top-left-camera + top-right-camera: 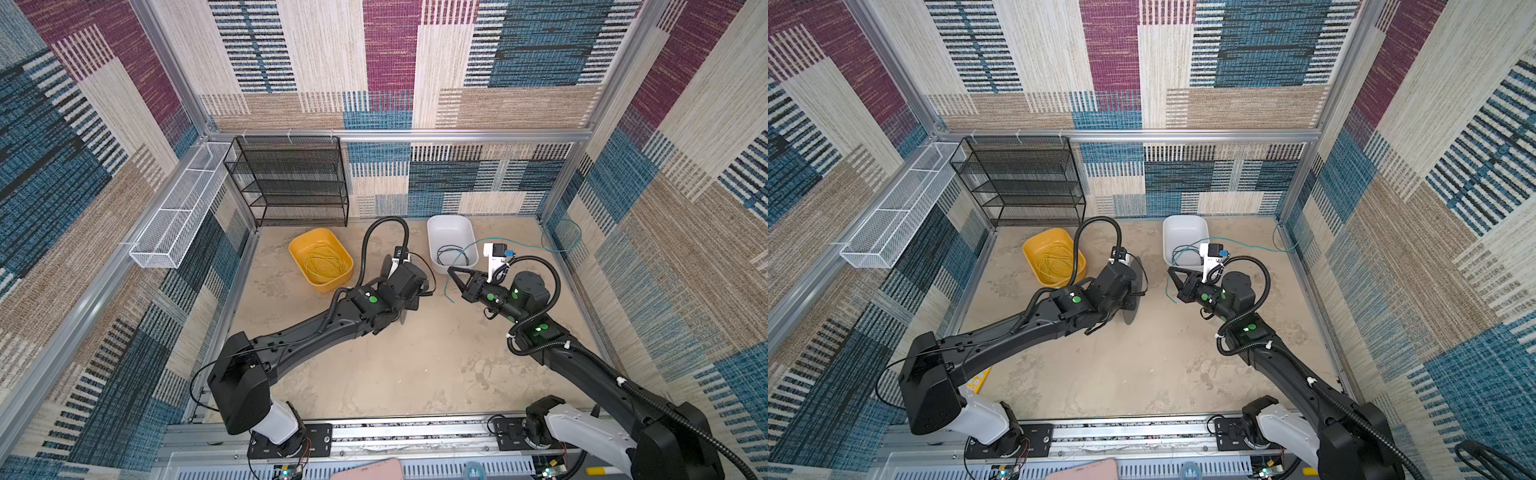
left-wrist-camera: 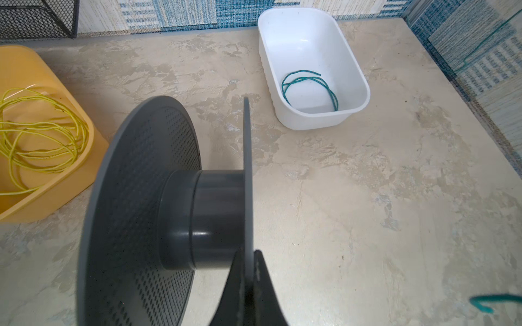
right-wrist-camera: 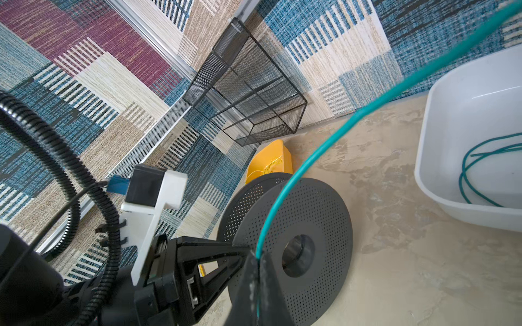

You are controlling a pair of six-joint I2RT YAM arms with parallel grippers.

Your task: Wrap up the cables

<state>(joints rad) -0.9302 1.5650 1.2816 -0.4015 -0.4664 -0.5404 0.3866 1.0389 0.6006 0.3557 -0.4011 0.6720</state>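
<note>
Cable point(image 3: 333, 138) sits pinched near its loose end in my right gripper point(image 3: 257, 261), slack trailing past the white tub point(image 3: 452, 107) to the right wall, while my left gripper point(image 2: 249, 268) clamps the flange of the bare spool point(image 2: 214, 214), apparently steadying it for winding.

my left arm point(image 1: 291, 336) and right arm point(image 1: 582, 359) are smooth black moulded shells, each rising from a rounded white shoulder point(image 1: 276, 419). a ribbed black hose point(image 3: 56, 153) loops over each wrist, and small white clips point(image 1: 620, 380) pin it to the right arm. round green stickers point(image 1: 372, 298) mark my joints. each wrist carries a white bracket point(image 1: 492, 259) with a small black camera and a blue plug point(image 1: 508, 252). my right gripper point(image 1: 450, 271) has black fingers braced as open triangles. my bases sit on black plates point(image 1: 320, 430) fixed with screws.
</note>
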